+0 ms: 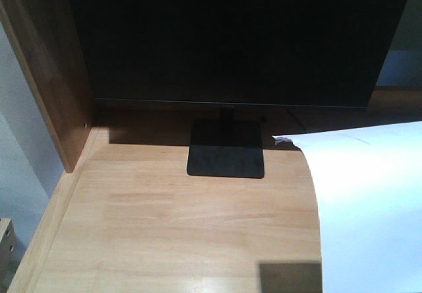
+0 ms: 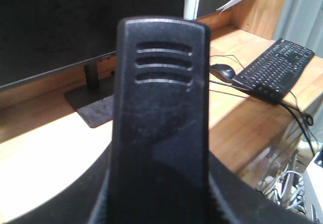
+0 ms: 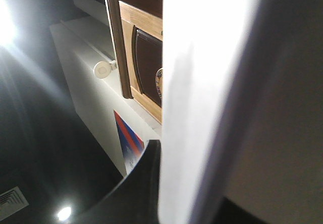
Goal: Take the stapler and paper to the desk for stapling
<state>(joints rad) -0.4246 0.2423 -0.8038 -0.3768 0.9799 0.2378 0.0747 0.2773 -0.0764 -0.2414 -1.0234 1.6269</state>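
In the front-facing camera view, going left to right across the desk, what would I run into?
dark wood side panel → monitor stand base → paper, which curves in from the right edge

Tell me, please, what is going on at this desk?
A two-armed robot has both items in hand at the desk. Its right fingers hold the paper in the air, curling over the desk's right side beside the monitor. The left arm holds up a black object, apparently the stapler, above the desk. Neither is set down yet.
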